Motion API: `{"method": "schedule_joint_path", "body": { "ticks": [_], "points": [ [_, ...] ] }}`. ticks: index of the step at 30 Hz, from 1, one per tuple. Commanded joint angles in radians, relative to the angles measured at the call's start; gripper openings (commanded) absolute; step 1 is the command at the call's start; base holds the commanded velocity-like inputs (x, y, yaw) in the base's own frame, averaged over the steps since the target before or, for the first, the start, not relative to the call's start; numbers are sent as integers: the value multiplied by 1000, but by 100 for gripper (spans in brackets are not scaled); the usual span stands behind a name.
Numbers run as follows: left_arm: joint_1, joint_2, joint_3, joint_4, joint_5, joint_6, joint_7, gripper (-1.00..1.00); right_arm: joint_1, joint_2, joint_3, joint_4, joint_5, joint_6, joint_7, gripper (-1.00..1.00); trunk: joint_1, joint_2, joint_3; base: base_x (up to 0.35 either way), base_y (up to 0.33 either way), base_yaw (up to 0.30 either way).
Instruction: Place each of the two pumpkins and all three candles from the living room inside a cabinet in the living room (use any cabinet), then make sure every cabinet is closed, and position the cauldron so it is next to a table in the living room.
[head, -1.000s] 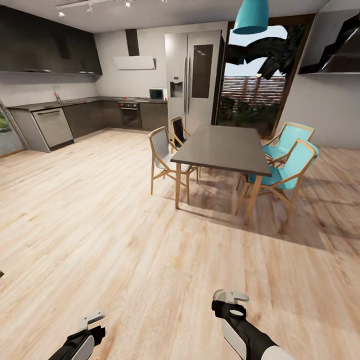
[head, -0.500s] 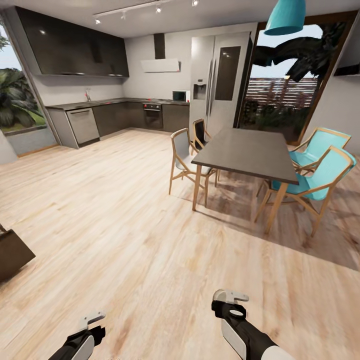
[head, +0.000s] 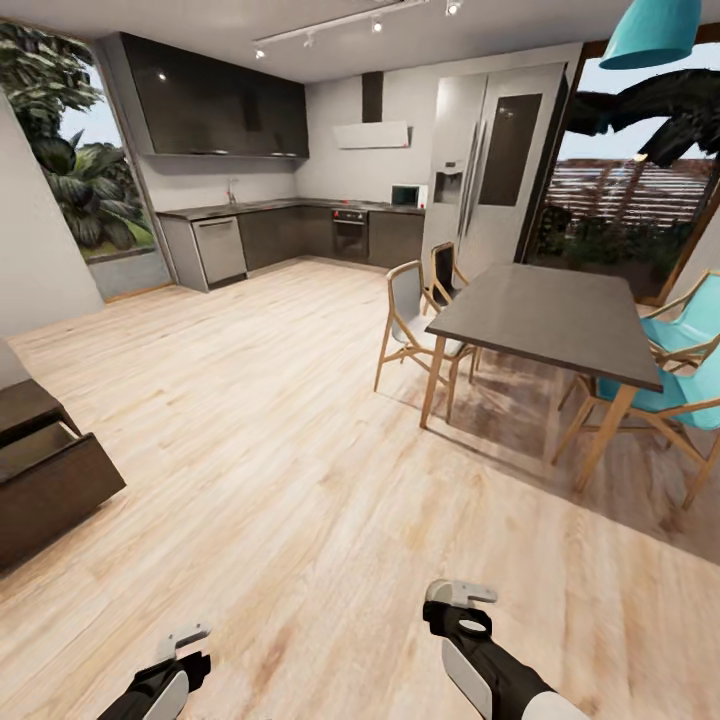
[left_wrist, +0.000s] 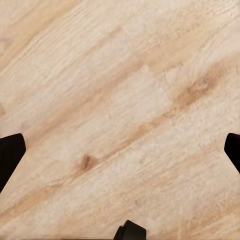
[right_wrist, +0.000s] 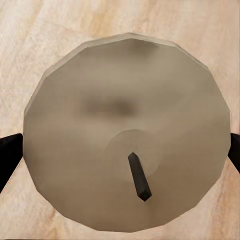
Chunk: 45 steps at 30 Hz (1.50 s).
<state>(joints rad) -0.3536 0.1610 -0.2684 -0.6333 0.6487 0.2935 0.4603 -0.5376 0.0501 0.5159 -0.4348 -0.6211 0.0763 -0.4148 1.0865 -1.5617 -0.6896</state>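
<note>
In the right wrist view a cream-beige candle (right_wrist: 125, 100) with a short dark wick sits between the two dark fingertips of my right gripper (right_wrist: 120, 150), which is shut on it above the wood floor. In the head view that right gripper (head: 458, 600) hangs low in front of me. My left gripper (head: 185, 640) is beside it at the lower left, and the left wrist view shows this left gripper (left_wrist: 120, 150) open, with bare floor between its fingers. The dark-brown cabinet (head: 50, 490) stands at the left edge, one drawer pulled out.
A dark-topped dining table (head: 540, 320) on wooden legs stands ahead to the right, with a pale chair, a black chair and turquoise chairs (head: 690, 350) around it. Grey kitchen units (head: 290, 230) and a fridge (head: 490, 170) line the far wall. Wood floor (head: 250, 400) stretches between me and them.
The whole head view has swung left, so the dining table has slid right and the cabinet with its pulled-out drawer has come in at the left. Both arms hold the same pose.
</note>
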Motion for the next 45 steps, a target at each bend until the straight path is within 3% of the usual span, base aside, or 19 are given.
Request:
{"method": "schedule_joint_path", "body": {
  "ticks": [1,12,20,45],
  "points": [
    [-1,2,-8,-2,8,3,9,100,-1,-1,9,-2,-5,5,-12,-100,-4,7,3,0,0,277],
    [-1,2,-8,-2,8,3,9,100,-1,-1,11,-2,-5,6,-11,-100,-46,84,40,0,0,280],
    [-1,2,-8,-2,8,3,9,100,-1,-1,54,-2,-6,5,-12,-100,-77,140,65,0,0,283],
    [-1,1,-8,0,8,3,9,100,-1,-1,58,-2,-5,5,-12,-100,-173,315,143,0,0,284]
  ]
}}
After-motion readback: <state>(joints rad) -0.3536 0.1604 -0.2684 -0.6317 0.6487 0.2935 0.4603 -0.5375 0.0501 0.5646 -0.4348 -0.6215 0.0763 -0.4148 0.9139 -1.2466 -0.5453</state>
